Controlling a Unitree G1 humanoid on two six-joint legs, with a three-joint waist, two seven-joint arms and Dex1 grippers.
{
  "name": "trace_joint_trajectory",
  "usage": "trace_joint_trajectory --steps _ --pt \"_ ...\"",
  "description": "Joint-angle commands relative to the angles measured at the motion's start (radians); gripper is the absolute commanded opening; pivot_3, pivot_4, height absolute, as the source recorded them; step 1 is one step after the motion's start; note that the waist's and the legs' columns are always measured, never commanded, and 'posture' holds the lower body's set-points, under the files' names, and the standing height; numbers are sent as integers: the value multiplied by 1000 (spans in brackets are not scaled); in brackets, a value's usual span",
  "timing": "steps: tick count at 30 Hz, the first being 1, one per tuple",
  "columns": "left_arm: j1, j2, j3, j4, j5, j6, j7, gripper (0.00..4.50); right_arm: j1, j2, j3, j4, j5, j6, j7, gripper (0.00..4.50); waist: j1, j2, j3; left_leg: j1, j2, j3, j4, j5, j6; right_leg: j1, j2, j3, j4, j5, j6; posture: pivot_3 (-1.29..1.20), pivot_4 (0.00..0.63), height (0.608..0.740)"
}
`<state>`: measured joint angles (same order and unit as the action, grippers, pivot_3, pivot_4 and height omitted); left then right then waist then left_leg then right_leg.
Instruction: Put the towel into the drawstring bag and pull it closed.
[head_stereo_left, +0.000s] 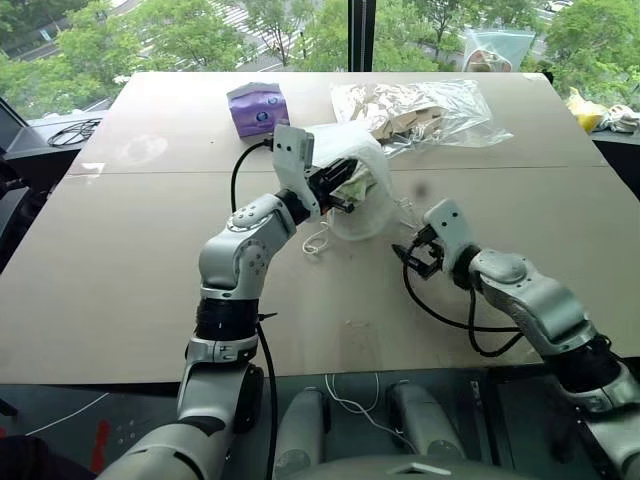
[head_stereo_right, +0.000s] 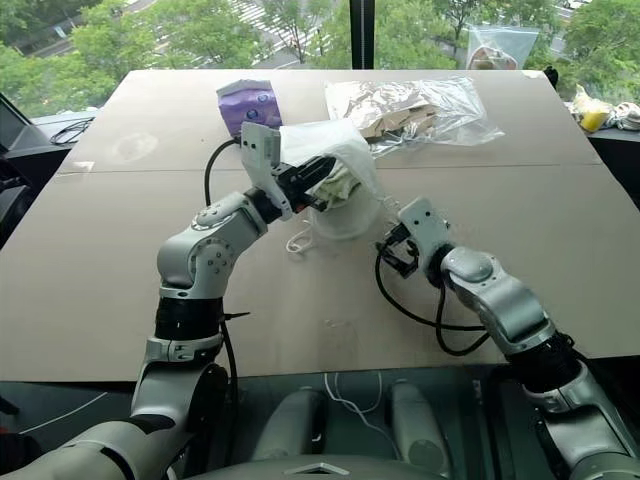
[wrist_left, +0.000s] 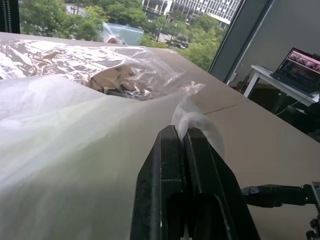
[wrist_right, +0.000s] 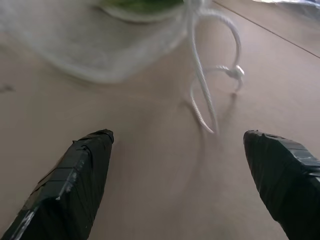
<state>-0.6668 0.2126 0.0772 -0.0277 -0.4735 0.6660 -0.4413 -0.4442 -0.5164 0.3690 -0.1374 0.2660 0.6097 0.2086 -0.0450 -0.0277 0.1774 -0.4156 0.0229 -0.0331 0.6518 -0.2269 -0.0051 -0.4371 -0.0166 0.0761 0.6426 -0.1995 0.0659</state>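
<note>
The towel (head_stereo_right: 335, 185) is already sitting inside the bag (head_stereo_right: 340, 150), which is propped up mid-bench, a bit toward the far edge, because the left end effector (wrist_left: 182, 135) is clamped tight on the fabric at its mouth, probably to keep it steady for the pull. The cord (wrist_right: 212, 87) loops trail on the bench just beside the bag. The right end effector (wrist_right: 177, 165) hangs low over the bench near them, fingers spread wide and holding nothing, so I'd guess grabbing the cord is next.
</note>
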Motion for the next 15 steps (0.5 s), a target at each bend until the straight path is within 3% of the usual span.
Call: trace_joint_trajectory --steps 1,2,5,12,15 --pt "-24 6 6 -17 -5 -25 -11 0 -53 72 -3 114 -122 -130 -43 4438 -2 0 0 0 0 0 0 0 0 0 0 0 0 0 0 0 150 740" --pt "-25 7 5 -17 -4 -26 -12 0 -63 101 -19 155 -138 -157 -57 4438 -2 0 0 0 0 0 0 0 0 0 0 0 0 0 0 0 150 740" --pt "-27 8 7 -14 -2 -29 -9 0 -99 188 -104 239 -135 -232 -83 3582 2 0 0 0 0 0 0 0 0 0 0 0 0 2 -3 0 150 740" --pt "-31 12 17 11 0 -40 -1 0 -102 208 -178 274 -206 -291 -82 130 6 0 0 -2 -1 0 0 0 0 1 -2 0 -1 2 -4 0 150 740" --pt "-43 12 16 43 10 -49 9 0 -75 211 -207 233 -215 -269 -83 50 4 0 0 -1 -1 -1 -1 0 0 0 -1 -1 -1 2 -4 0 150 740"
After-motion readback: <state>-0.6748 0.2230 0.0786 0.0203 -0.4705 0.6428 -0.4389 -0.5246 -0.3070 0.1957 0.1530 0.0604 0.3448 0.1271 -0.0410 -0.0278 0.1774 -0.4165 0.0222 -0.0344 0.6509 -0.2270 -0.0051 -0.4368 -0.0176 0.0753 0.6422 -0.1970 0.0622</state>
